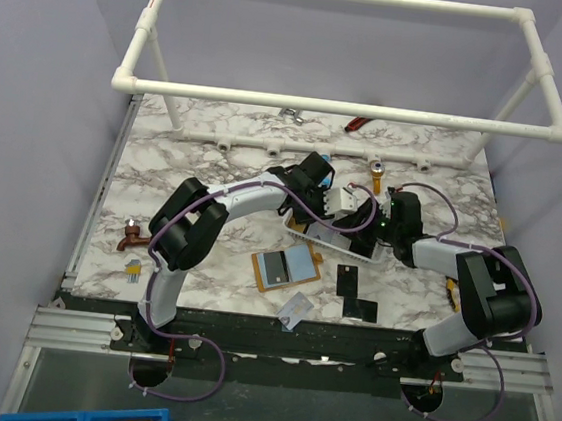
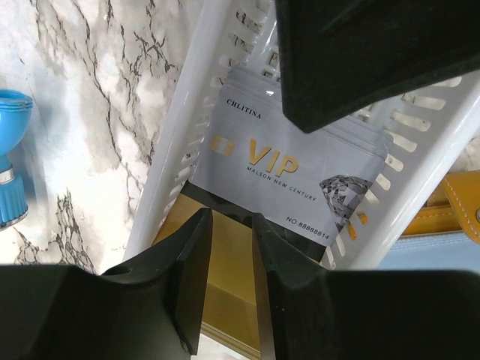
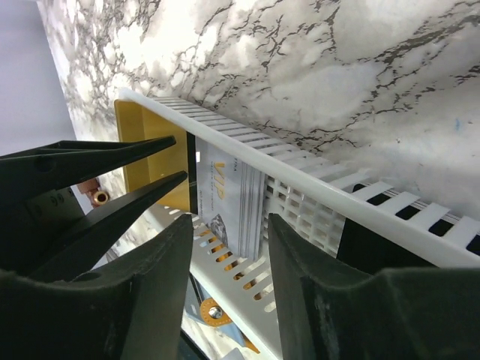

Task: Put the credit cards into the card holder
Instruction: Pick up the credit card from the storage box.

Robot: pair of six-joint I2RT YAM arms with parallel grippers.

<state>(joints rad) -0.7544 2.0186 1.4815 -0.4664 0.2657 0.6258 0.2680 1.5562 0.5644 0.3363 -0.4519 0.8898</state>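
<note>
My left hand (image 2: 229, 225) stands slightly apart over the gold card (image 2: 225, 300) at the edge of the white basket (image 2: 187, 112). My right hand (image 3: 229, 225) gapes over the silver VIP card (image 3: 232, 195).

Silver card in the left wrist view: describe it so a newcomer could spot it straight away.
At the middle of the marble table sits a white mesh basket. Inside it, beside a plain gold card, lies the silver-grey card. Only it carries gold VIP lettering and a diamond picture; one black card lies inside too, the others outside, on the table.
</note>
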